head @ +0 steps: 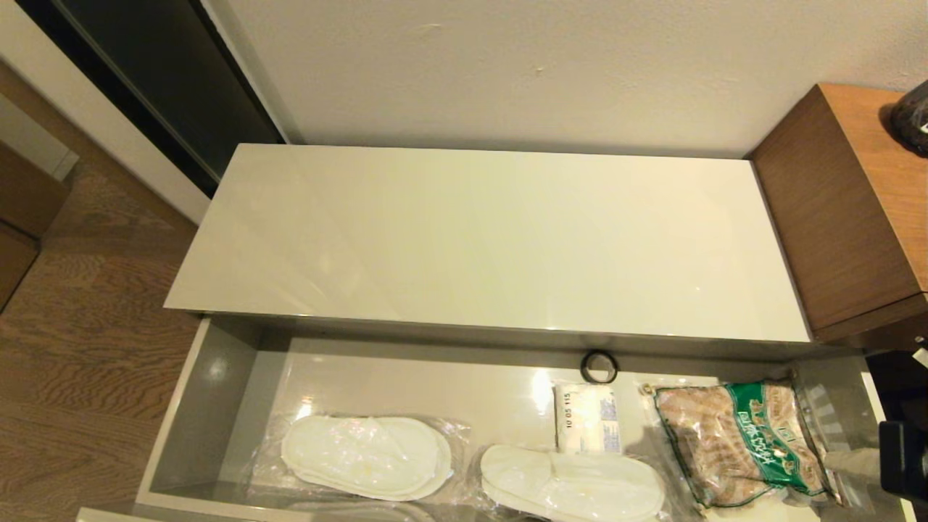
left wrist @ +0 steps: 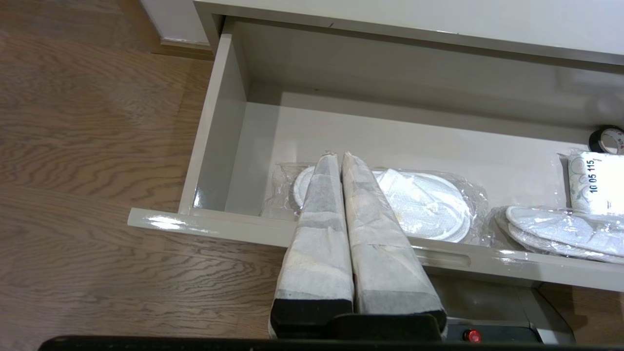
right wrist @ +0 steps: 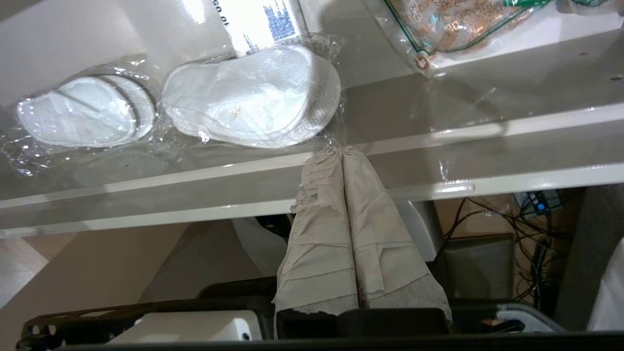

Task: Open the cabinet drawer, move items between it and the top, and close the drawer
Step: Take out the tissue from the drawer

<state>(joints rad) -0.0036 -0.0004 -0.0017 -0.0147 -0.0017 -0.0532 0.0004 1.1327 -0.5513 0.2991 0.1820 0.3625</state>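
Glossy drawer (head: 217, 377) pulled out, right claw (right wrist: 341, 152) pressed together above front edge, left claw (left wrist: 338, 157) likewise.

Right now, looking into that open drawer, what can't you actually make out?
- Right slipper pair: near end cut off by the head view's bottom edge.
- Tissue pack: cut by the left wrist view's edge; small label print unreadable.
- Snack bag: mostly outside the right wrist view.
- Drawer: back hidden under the cabinet top.
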